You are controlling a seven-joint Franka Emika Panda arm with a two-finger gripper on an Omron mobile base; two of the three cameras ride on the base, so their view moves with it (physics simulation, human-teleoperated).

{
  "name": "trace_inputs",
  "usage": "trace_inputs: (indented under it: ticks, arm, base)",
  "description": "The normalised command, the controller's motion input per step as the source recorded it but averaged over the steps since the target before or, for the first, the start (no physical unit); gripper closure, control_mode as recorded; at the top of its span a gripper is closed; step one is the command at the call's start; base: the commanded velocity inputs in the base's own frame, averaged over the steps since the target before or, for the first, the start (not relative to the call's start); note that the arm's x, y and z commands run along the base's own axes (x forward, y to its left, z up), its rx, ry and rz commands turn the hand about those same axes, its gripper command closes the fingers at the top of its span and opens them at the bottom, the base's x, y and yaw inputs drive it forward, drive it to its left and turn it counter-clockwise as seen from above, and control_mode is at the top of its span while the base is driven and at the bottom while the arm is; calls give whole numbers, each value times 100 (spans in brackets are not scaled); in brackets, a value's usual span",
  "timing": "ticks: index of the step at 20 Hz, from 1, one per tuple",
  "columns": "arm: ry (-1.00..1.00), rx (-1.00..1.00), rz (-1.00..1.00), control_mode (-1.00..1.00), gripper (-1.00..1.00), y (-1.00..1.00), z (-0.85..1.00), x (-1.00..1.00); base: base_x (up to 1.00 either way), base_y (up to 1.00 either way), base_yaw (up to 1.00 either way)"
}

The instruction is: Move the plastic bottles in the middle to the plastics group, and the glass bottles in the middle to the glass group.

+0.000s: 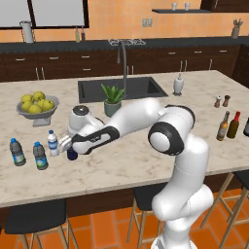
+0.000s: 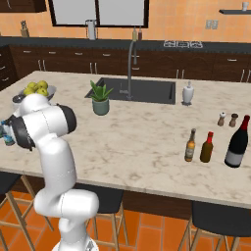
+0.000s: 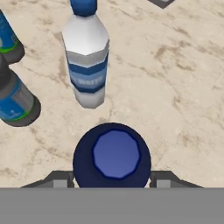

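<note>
From the left base view, the arm reaches low across the table (image 1: 146, 160) toward its left end, and the tool (image 1: 69, 147) sits down around the dark navy bottle (image 1: 72, 154), which stands just beside the white-bodied water bottle (image 1: 52, 143) of the plastics group; two dark grey blue-labelled bottles (image 1: 17, 152) (image 1: 40, 156) stand a little further left, in front of the fruit bowl (image 1: 37, 107). Far off at the right end, an amber-brown bottle (image 1: 223, 126) and a red-necked bottle (image 1: 234, 125) stand side by side near the salt and pepper shakers (image 1: 221, 101). From the right base view, the same amber-brown bottle (image 2: 190, 145) stands next to the red-necked bottle (image 2: 207, 147) and a large dark wine bottle (image 2: 238, 143), so the glass side looks settled, and the middle of the table holds no bottles, only the potted plant (image 2: 100, 99) near the sink (image 2: 139, 90). In the hand view, the navy bottle's cap (image 3: 114, 154) is seen from above, sitting between the two fingertips (image 3: 59, 180), which flank it on either side; the tool appears closed on the bottle, though whether the pads press it I cannot confirm. The bottle seems to be at table level beside the white bottle (image 3: 86, 61). By my judgement the task is nearly done: what remains is to let go of the navy bottle and pull clear.
</note>
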Motion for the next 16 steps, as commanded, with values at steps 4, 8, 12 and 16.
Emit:
trace_inputs:
  ticks: [4, 8, 12, 16]
  arm:
    - [0, 0, 0, -100, 100, 3, -42, 1]
    - [0, 0, 0, -100, 100, 1, -15, 6]
    - [0, 0, 0, -100, 100, 13, 0, 27]
    - [0, 0, 0, -100, 100, 2, 0, 8]
  base:
    - [0, 0, 0]
    - [0, 0, 0]
    - [0, 0, 0]
    - [0, 0, 0]
